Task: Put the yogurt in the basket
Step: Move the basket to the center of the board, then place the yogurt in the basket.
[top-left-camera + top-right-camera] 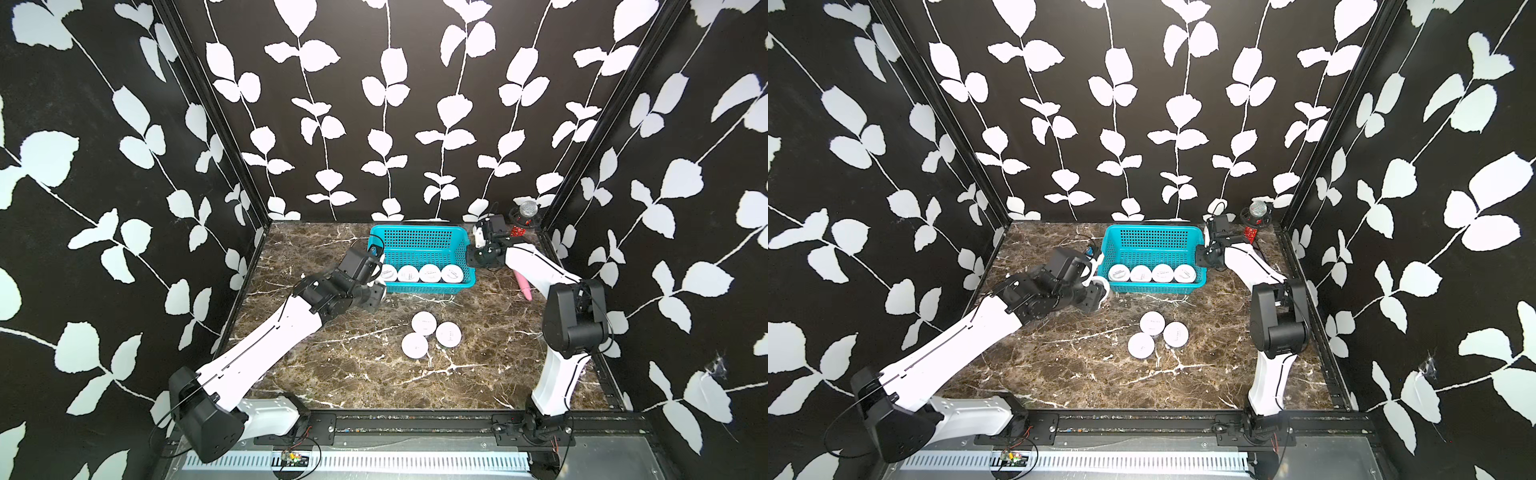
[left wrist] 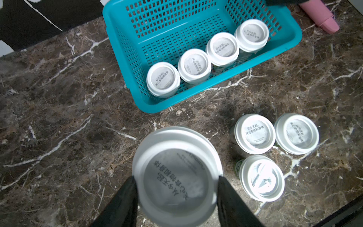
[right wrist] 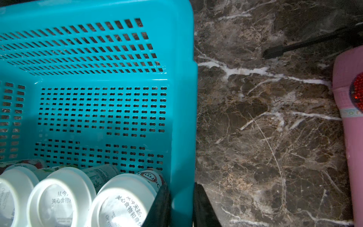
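The turquoise basket (image 1: 415,227) stands at the back of the marble table, seen in both top views (image 1: 1152,228). Several yogurt cups with white lids stand in a row along its near wall (image 1: 429,273) (image 2: 194,64). Three more yogurt cups stand together on the table in front (image 1: 424,323) (image 2: 255,133). My left gripper (image 2: 176,178) is shut on another yogurt cup (image 2: 176,157), held beside the basket's near left corner (image 1: 379,286). My right gripper (image 3: 180,188) is shut on the basket's right wall (image 3: 182,98), one finger inside and one outside (image 1: 476,254).
A pink cylindrical object (image 1: 524,286) lies on the table right of the basket, also in the right wrist view (image 3: 349,137). A silver mesh ball with red sparkly parts (image 1: 528,208) sits in the back right corner. Patterned walls enclose three sides.
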You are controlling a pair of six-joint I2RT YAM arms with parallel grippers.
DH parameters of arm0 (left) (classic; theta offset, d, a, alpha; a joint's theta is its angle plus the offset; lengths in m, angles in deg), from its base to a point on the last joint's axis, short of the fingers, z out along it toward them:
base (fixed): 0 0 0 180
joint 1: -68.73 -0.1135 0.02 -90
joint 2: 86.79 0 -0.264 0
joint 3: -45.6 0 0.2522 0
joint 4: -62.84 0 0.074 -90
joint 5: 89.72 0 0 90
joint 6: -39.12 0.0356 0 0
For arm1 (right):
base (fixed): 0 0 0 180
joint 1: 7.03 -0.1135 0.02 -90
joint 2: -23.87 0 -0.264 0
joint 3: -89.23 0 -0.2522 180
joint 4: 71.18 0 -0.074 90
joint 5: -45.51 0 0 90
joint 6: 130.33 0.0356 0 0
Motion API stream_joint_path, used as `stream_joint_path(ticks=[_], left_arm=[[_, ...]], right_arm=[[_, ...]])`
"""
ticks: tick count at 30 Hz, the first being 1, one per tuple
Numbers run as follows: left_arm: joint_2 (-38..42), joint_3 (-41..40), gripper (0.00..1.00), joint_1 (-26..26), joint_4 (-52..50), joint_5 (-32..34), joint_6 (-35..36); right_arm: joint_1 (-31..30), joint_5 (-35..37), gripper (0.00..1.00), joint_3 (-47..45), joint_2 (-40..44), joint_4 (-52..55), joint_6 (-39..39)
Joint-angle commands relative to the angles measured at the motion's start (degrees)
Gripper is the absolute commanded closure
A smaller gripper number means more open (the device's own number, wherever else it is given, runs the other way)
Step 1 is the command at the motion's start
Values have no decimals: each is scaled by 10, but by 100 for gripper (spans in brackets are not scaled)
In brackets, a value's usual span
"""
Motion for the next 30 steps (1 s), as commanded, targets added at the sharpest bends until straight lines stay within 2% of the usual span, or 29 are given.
stream_joint_path(ticks=[1, 13, 19, 30], left_arm=[[-19, 37, 44, -6, -14, 8, 30], [-131, 159, 45, -48, 8, 0, 62], [-177, 190, 45, -56, 38, 10, 64], [-274, 236, 45, -93, 73, -14, 62]], right_arm=[[-9, -9, 79, -23, 20, 18, -14], [-25, -4, 79, -46, 39, 26, -21], [-31, 1, 78, -65, 52, 21, -17], [-39, 17, 78, -90, 70, 12, 3]])
